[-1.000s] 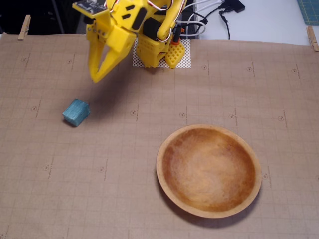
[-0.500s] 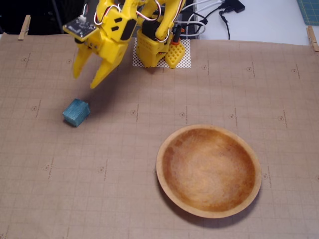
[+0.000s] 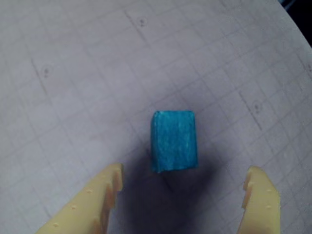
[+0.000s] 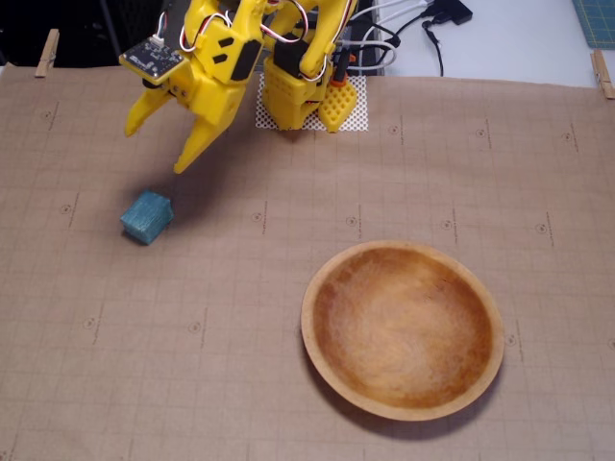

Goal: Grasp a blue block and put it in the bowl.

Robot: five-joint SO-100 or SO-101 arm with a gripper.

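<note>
A small teal-blue block (image 4: 146, 217) lies on the brown gridded paper at the left of the fixed view, apart from everything else. My yellow gripper (image 4: 157, 147) hangs open above and a little behind it, fingers spread wide. In the wrist view the blue block (image 3: 174, 141) sits on the paper beyond and between my two yellow fingertips (image 3: 108, 183), and my gripper (image 3: 184, 181) holds nothing. The wide wooden bowl (image 4: 403, 327) rests at the lower right of the fixed view, with nothing in it.
The arm's yellow base (image 4: 303, 91) stands on a white mesh pad at the back centre. Cables (image 4: 413, 24) trail behind it. Wooden clothespins (image 4: 45, 52) clip the paper at the back corners.
My gripper swung left toward the blue block and its fingers spread wider apart. Block and bowl stayed put.
</note>
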